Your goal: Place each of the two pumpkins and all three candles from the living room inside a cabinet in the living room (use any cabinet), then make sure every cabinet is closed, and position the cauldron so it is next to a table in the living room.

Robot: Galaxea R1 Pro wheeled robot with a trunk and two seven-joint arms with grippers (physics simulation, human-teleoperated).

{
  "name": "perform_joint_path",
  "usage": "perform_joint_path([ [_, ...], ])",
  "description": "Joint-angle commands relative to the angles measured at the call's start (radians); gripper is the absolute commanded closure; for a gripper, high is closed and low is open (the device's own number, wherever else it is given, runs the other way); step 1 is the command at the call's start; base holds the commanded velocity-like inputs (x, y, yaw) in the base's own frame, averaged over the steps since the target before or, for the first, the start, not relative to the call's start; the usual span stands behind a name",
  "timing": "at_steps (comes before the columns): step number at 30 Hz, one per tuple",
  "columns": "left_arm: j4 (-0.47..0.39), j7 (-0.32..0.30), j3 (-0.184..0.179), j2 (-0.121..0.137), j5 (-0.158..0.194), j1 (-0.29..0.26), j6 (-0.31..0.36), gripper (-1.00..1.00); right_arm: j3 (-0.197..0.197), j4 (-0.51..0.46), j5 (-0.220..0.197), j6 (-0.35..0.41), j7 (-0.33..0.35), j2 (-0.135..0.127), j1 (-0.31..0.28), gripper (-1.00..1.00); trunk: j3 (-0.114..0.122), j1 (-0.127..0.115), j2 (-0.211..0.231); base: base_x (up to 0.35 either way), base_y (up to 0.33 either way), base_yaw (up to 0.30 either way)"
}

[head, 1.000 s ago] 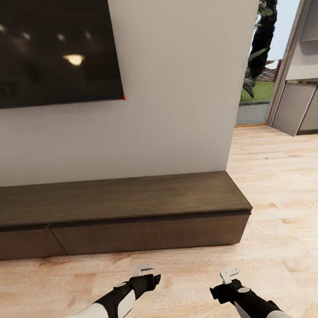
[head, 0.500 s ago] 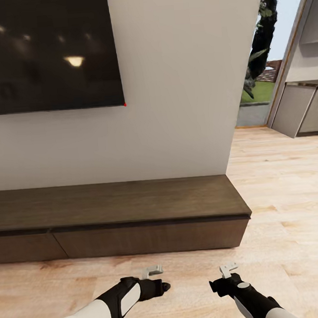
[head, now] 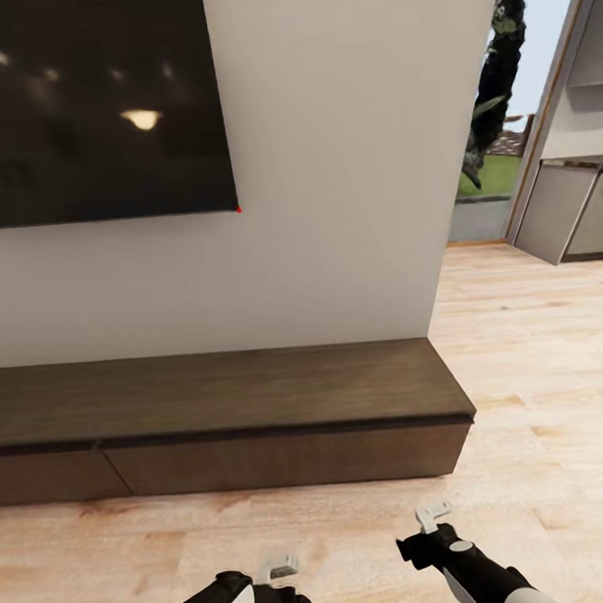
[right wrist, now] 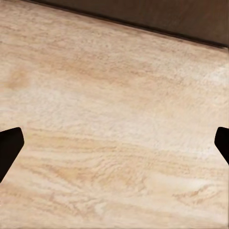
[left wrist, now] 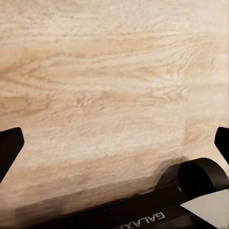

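Observation:
The long, low dark brown cabinet (head: 218, 394) stands against the white wall, straight ahead of me, and its flat drawer fronts (head: 287, 459) sit flush and shut. My left gripper (head: 281, 566) hangs low over the wooden floor, open and holding nothing. To its right, a little nearer the cabinet, my right gripper (head: 434, 514) is also open and empty. In the right wrist view the cabinet's dark base (right wrist: 157, 14) runs along one edge, with bare floor between the wide-apart fingertips.
A large black TV screen (head: 86, 101) hangs on the wall above the cabinet. The wall ends at the right, where light wooden floor (head: 542, 364) leads past grey kitchen units (head: 571, 217) to a glass door (head: 487, 124). Part of my black base (left wrist: 157, 214) appears in the left wrist view.
My left arm has drawn back toward me and dropped lower in the picture. The right arm has hardly moved. The whole picture has shifted down a little, so the camera moved.

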Motion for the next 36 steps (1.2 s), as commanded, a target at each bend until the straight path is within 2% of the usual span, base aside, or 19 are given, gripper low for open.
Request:
perform_joint_path([
  [1,0.002,0.000,-0.001,-0.001,-0.001,0.007,0.000,-1.00,0.000,0.001,0.000,0.000,-0.001,-0.001,0.002,-1.00,0.003,-0.004,0.007,0.000,0.000,0.000],
  [5,0.004,0.000,-0.001,0.000,-0.003,0.019,-0.008,-1.00,0.000,0.004,-0.003,0.000,-0.004,-0.005,0.006,-1.00,0.016,-0.019,0.035,0.000,0.000,0.000],
  [8,0.005,0.001,-0.001,0.000,-0.003,0.023,-0.041,-1.00,0.000,0.010,-0.003,-0.001,-0.004,-0.004,0.012,-1.00,0.025,-0.031,0.056,0.000,0.000,0.000],
  [16,0.013,0.006,-0.002,0.000,-0.003,0.037,-0.095,-1.00,0.000,0.121,0.001,-0.002,-0.004,0.000,0.016,-1.00,0.050,-0.061,0.112,0.000,0.000,0.000],
  [20,0.051,0.009,-0.003,-0.003,-0.004,0.045,-0.156,-1.00,0.000,0.169,0.000,-0.028,-0.007,0.001,0.022,-1.00,0.063,-0.077,0.140,0.000,0.000,0.000],
  [25,0.081,0.009,-0.003,-0.002,-0.003,0.059,-0.166,-1.00,0.000,0.200,-0.007,-0.046,-0.008,0.000,0.026,-1.00,0.078,-0.096,0.175,0.000,0.000,0.000],
  [30,0.095,0.009,-0.003,-0.002,-0.003,0.091,-0.173,-1.00,0.000,0.237,-0.009,-0.050,-0.006,-0.002,0.088,-1.00,0.094,-0.115,0.210,0.000,0.000,0.000],
  [36,0.120,0.012,-0.003,-0.001,-0.003,0.131,-0.264,-1.00,0.000,0.240,-0.011,-0.051,-0.006,-0.003,0.147,-1.00,0.113,-0.138,0.252,0.000,0.000,0.000],
])
